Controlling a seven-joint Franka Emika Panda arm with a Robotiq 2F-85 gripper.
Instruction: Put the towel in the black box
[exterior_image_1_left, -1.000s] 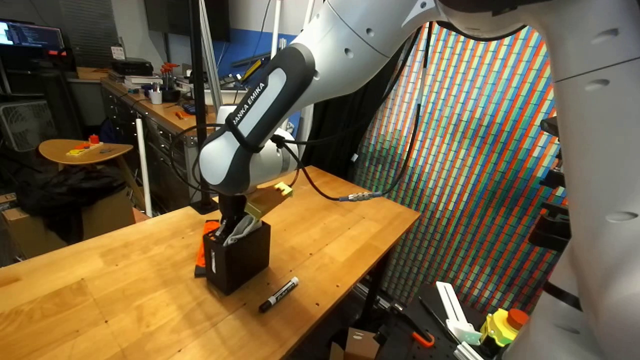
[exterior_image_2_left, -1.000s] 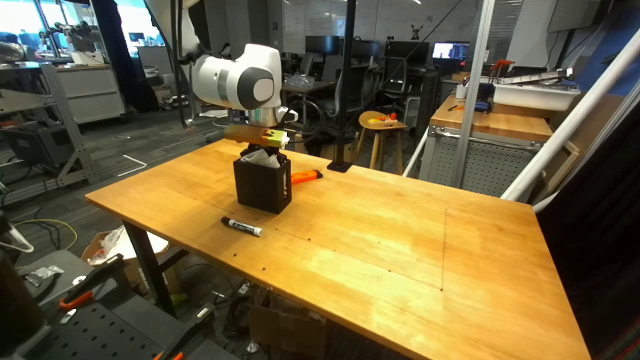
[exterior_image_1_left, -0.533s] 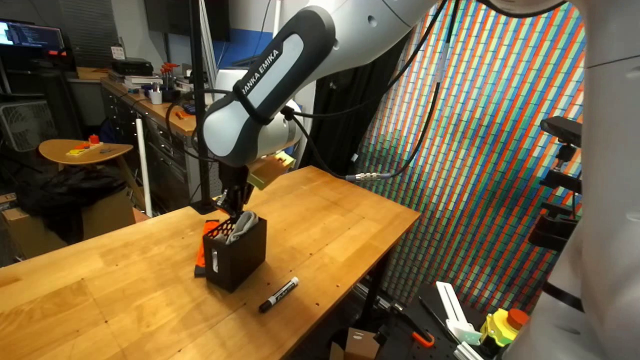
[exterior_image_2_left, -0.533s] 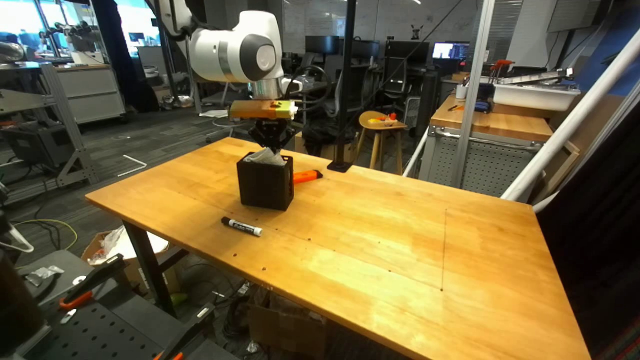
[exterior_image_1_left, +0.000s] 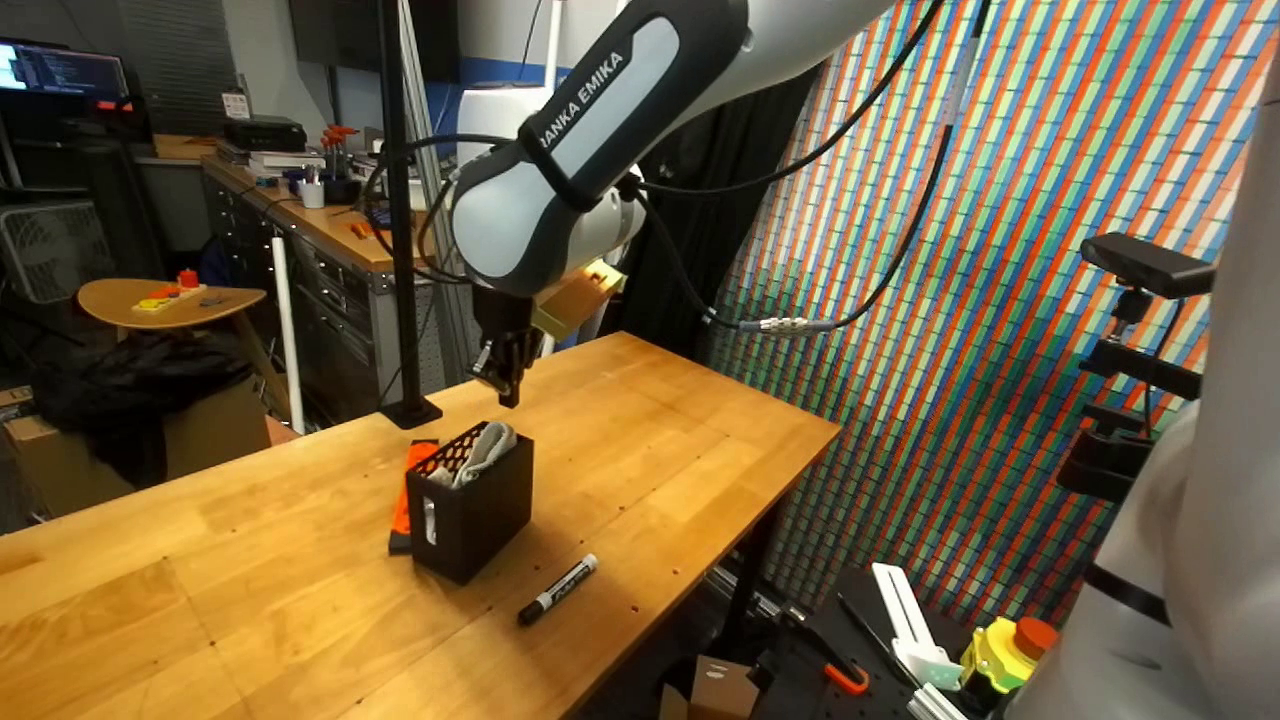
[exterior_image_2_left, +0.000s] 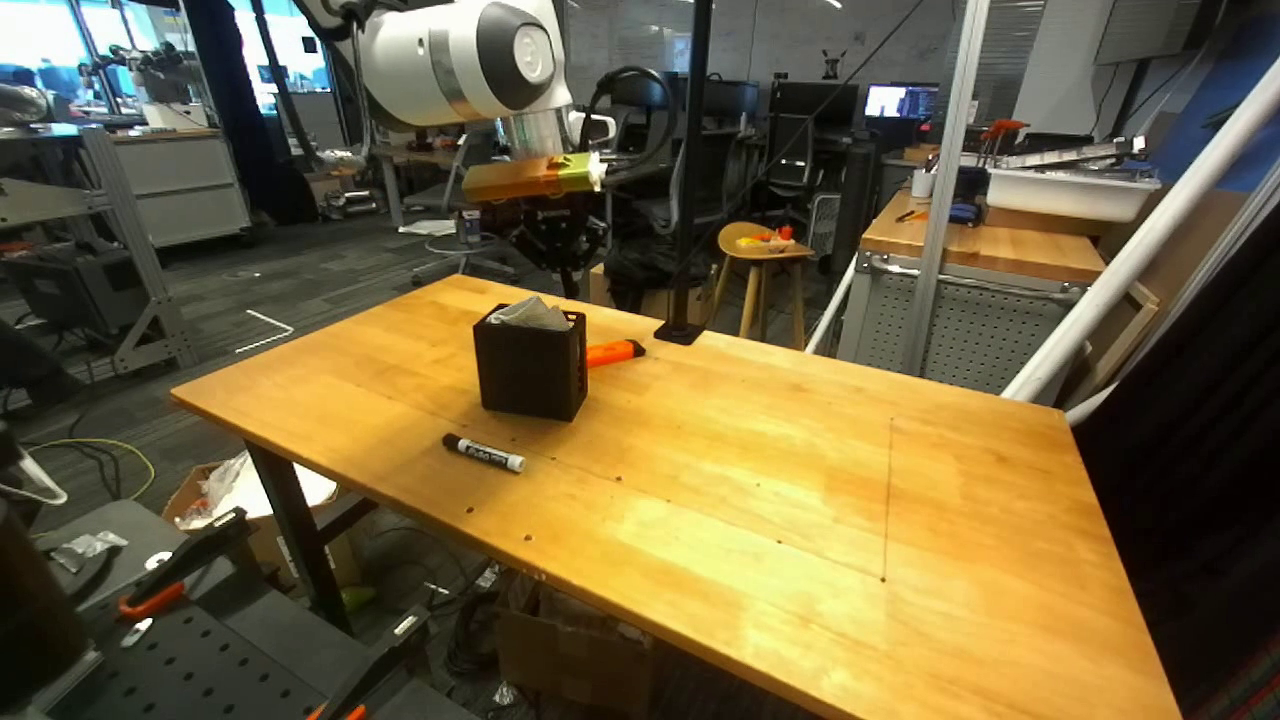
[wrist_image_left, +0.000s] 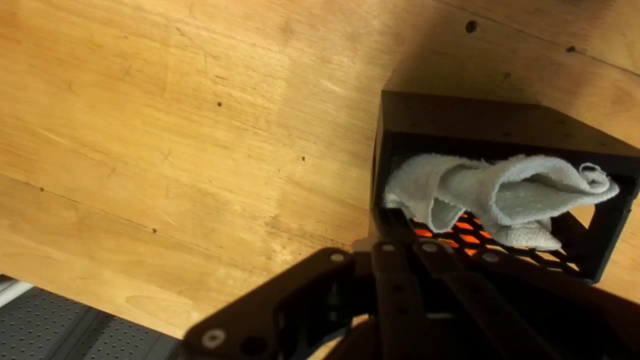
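The towel (wrist_image_left: 520, 190), pale and crumpled, sits inside the black box (wrist_image_left: 465, 117), with some folds rising to the rim or a little above it. Both exterior views show the box (exterior_image_1_left: 480, 525) (exterior_image_2_left: 528, 370) upright on the wooden table, with the towel (exterior_image_1_left: 487, 455) (exterior_image_2_left: 530, 314) poking out at its top. Above the table, higher than the box and apart from it, hangs my gripper (exterior_image_1_left: 510, 398) (exterior_image_2_left: 569, 288). Its fingers are together with nothing between them. In the wrist view the gripper (wrist_image_left: 392, 215) overlaps a corner of the box, hiding part of it.
An orange and black object (exterior_image_1_left: 400, 515) (exterior_image_2_left: 612, 353) lies close beside the box. A black marker pen (exterior_image_1_left: 558, 590) (exterior_image_2_left: 484, 453) lies on the opposite side. A dark upright post (exterior_image_1_left: 398, 230) (exterior_image_2_left: 690, 180) stands at the table's edge.
My gripper has risen out of the box and moved away above it, leaving the towel inside. The box shifted slightly during the lift, then stayed still.
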